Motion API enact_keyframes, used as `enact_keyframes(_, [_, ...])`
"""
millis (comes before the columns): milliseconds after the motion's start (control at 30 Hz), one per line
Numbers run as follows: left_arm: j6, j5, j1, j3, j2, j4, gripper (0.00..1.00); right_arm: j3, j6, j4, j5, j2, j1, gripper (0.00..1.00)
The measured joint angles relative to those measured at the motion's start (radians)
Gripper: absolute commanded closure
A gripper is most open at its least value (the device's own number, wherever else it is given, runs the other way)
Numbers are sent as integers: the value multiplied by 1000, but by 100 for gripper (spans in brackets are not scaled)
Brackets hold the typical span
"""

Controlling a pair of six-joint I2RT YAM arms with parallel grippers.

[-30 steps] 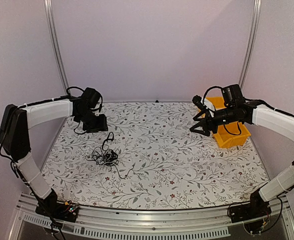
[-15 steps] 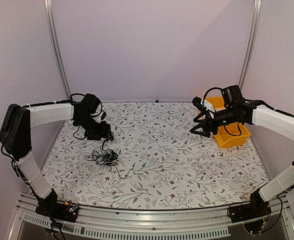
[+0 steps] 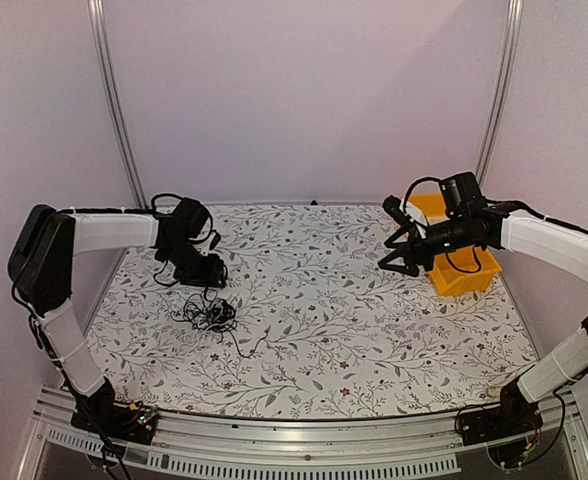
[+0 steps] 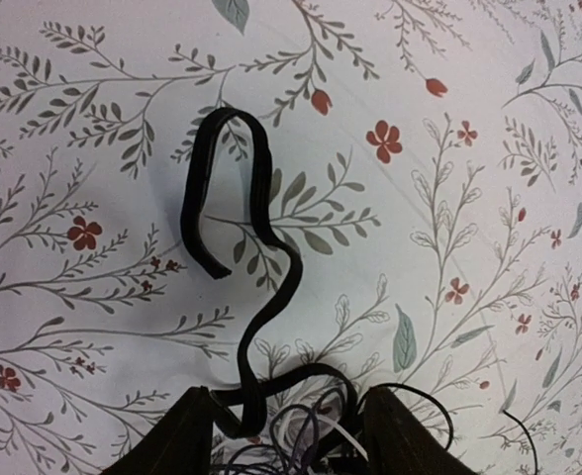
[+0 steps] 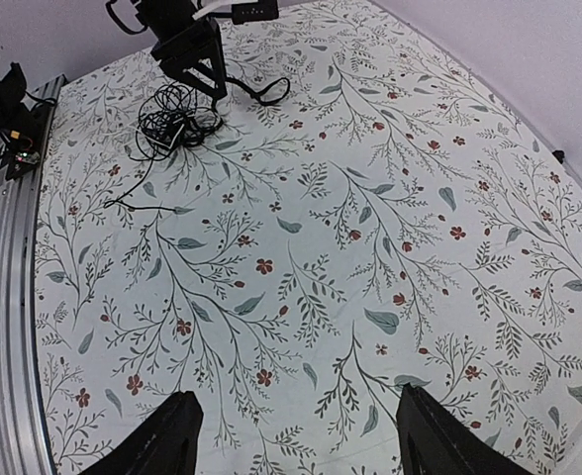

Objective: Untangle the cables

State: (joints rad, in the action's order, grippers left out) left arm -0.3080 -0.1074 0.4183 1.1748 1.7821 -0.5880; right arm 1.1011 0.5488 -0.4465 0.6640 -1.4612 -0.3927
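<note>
The cables [image 3: 209,314] lie as a small black tangle on the left part of the flowered table. One strand trails toward the front right. My left gripper [image 3: 212,276] hangs just behind the tangle, low over it. In the left wrist view its fingers [image 4: 184,441] stand apart, straddling several thin looping wires [image 4: 311,433]. A thicker flat black strand [image 4: 267,302] snakes away from them and ends in a hook-shaped loop. My right gripper [image 3: 398,246] hovers open and empty over the table's right side. Seen from the right wrist, the tangle [image 5: 175,121] lies far off.
A yellow bin [image 3: 462,268] stands at the back right, just beside my right gripper. The flowered cloth [image 5: 350,247] spreads bare below the right gripper. A metal rail runs along the table's near edge [image 3: 274,432].
My left gripper has moved mostly down, closer to the tangle. The right arm has hardly moved.
</note>
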Motion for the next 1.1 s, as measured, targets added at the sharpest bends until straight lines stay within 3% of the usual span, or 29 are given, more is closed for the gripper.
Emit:
enact_keyframes(200, [34,69,2,32,68,16,54,-2,-11,1,3,-1,0,28])
enact_keyframes(333, [64,66,2,84,107,24,75,-10,-13,3,4,-1,0,28])
enact_keyframes(500, [79,19,2,129,147,26,86,-16,-13,1,3,-1,0,28])
enact_keyframes(600, [73,-9,7,131,151,24,100,-16,-13,2,3,-1,0,28])
enact_keyframes(933, [46,-129,134,147,130,42,100,-15,-14,2,5,-2,0,28])
enact_keyframes(1100, [14,-290,231,96,56,202,100,8,-19,3,19,-37,0,29])
